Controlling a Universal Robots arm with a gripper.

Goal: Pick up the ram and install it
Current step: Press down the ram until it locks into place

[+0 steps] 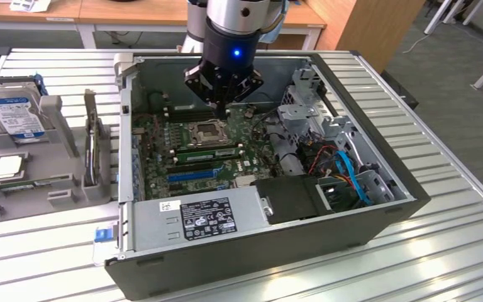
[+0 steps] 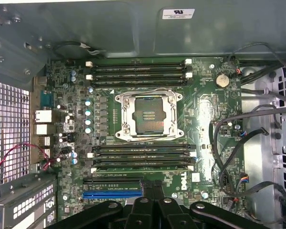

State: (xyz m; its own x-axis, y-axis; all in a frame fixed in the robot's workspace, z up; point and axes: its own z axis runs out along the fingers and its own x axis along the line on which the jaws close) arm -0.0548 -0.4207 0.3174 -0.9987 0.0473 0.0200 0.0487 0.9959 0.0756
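Exterior view, from its left:
- Hard drive (image 1: 11, 113), 1, upright in grey holder (image 1: 57, 126)
- Silver processor chip (image 1: 7, 167), 1, flat on the same holder
- Open computer case (image 1: 392, 195), 1, on slatted table (image 1: 40, 251)
- Gripper (image 1: 224, 107), 1, pointing down over the motherboard (image 1: 153, 135), above the CPU socket (image 1: 205, 131)
- Ram (image 1: 208, 150), 1 green stick, in the slot bank just in front of the socket; long axis across the case, left to right
- Power supply (image 1: 199, 217), 1
- Blue cables (image 1: 355, 176), 2

Wrist view adds:
- Memory slots (image 2: 139, 72), 8, in two banks of four
- Fingers (image 2: 145, 191) drawn narrow together, nothing green between
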